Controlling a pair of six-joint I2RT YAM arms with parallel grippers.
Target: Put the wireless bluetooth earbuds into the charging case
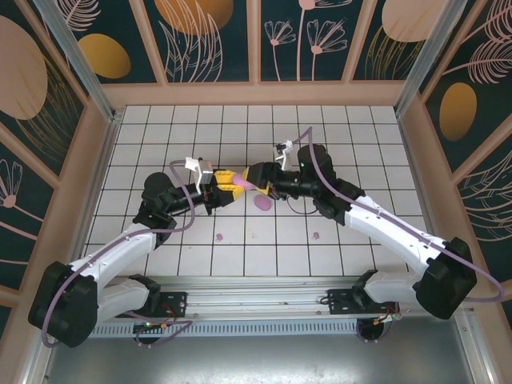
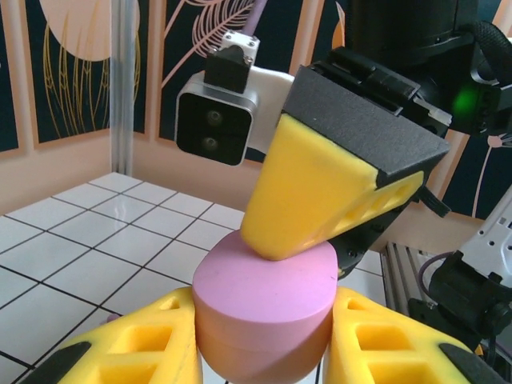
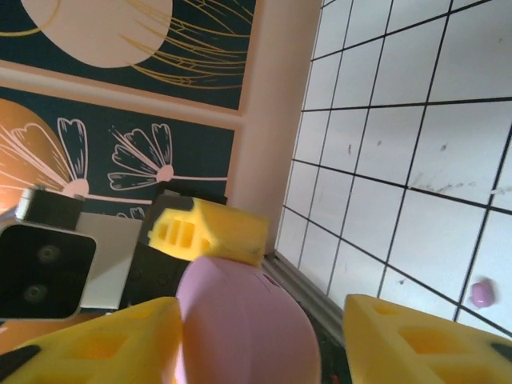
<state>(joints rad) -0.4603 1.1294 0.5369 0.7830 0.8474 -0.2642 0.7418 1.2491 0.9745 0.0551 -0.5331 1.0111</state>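
Left hand: The left hand [image 2: 264, 324] is squeezing a pink-purple round plastic charging case [image 2: 264, 284] between its two yellow fingers [image 2: 152, 348]. It is holding the case tight on both sides.
Right hand: The right hand [image 3: 264, 320] is reaching in from the right with its yellow fingers wide apart. One finger is pressing on the top of the case. There is a gap between the case and the other finger.
Meeting place: The two hands are meeting tip to tip over the middle of the white tiled surface [image 1: 360, 136].
Earbuds: Two tiny pink-purple plastic earbuds [image 1: 220, 237] are lying on the surface, on the near side of the hands. One is lying to the near left and the other one [image 1: 316, 236] to the near right. Both are lying well apart from the case and from each other.
Oval piece: A bigger pink-purple oval piece [image 1: 262, 202] is lying flat on the surface, just on the near side of the two hands.
Camera: A small silver and black camera [image 2: 216, 120] is sitting on the right arm, just above its yellow finger.
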